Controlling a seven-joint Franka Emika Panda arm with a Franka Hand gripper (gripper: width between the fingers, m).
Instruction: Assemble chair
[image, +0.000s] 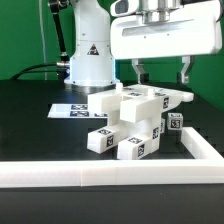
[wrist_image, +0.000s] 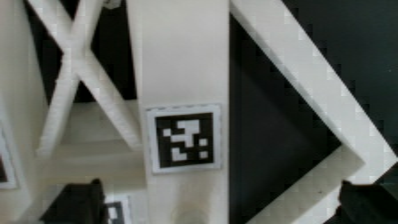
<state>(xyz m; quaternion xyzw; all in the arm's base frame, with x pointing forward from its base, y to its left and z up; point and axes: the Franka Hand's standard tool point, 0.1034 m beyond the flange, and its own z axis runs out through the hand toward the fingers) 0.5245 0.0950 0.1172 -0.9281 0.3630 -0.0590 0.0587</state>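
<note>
The pincer (image: 162, 74) is wide open and holds nothing. It hangs in the air over the chair pieces (image: 128, 120). They sit in a white heap in the middle of the black table (image: 30, 135), behind the white frame (image: 100, 176). The heap is below the pincer and a bit toward the exterior view's left. The top piece (image: 150, 97) is long and runs from that view's left to its right. The wrist view shows a long bar with a tag (wrist_image: 185, 140) close below. I think the pincer must go straight down next.
</note>
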